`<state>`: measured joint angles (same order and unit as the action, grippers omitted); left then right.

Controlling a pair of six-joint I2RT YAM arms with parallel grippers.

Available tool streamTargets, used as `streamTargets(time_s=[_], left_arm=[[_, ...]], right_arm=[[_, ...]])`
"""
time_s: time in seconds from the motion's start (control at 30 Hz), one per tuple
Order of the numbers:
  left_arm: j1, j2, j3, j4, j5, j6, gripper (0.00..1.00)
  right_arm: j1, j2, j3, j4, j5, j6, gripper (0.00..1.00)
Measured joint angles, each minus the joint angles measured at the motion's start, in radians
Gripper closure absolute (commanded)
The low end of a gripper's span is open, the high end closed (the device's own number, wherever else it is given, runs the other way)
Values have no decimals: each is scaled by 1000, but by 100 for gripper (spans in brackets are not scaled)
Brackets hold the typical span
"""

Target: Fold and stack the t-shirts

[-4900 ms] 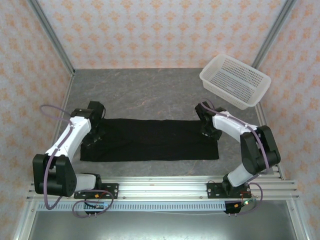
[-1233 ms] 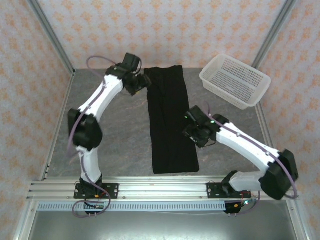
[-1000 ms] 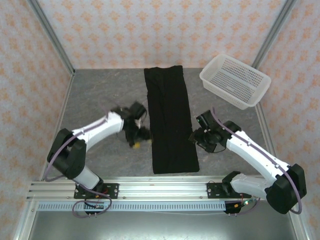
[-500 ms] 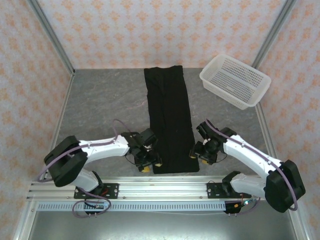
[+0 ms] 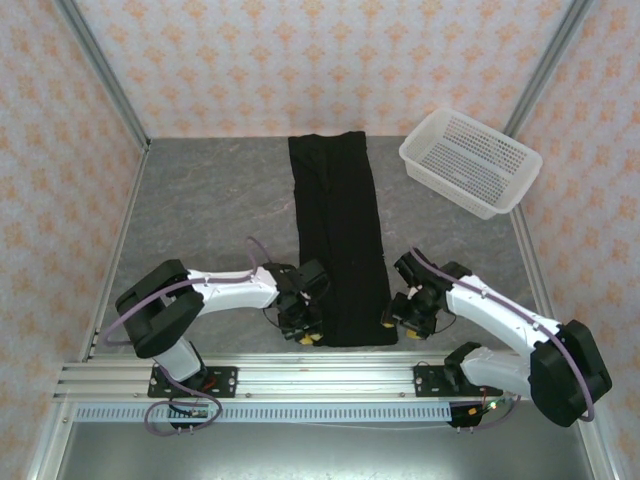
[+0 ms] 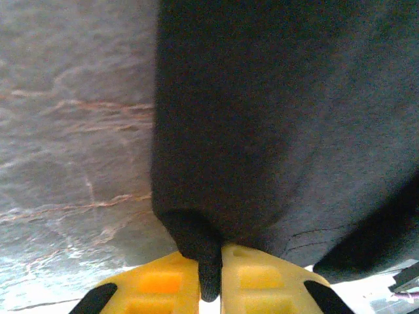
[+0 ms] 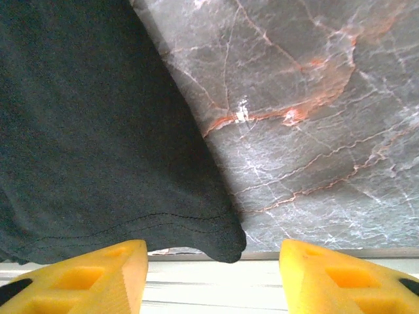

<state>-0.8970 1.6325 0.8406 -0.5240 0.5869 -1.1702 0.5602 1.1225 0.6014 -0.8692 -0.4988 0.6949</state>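
- My left fingers (image 6: 160,284) are cut off by the bottom edge of my left wrist view, and the shirt (image 6: 275,131) corner clamped between them hides their inner faces.
- There the shirt runs off the top and right edges.
- In my right wrist view the shirt runs off the top and left edges.
- My right fingers (image 7: 327,275) are cut by the bottom edge.
- From above, my right gripper (image 5: 400,322) is visibly part open.

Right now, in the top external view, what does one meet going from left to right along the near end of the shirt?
left claw, shut on the near left corner → black t-shirt → right claw, open at the near right corner
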Motion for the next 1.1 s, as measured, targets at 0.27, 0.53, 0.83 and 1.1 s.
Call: streamTargets(time_s=[0.27,0.53,0.83,1.1], left_arm=[[0,-41,-47,43,-3,-8,100],[0,-64,-57,11,-16,16,100],[0,-80,-66,-22,-18,42,100],[0,-90,-74,-22,-19,42,100]], right_arm=[[83,85,-5,88,-11,48,51],[112,89,-14,74,21,83,52],[124,50,-25,58,35,95,52],[160,166,-13,101,50,132,72]])
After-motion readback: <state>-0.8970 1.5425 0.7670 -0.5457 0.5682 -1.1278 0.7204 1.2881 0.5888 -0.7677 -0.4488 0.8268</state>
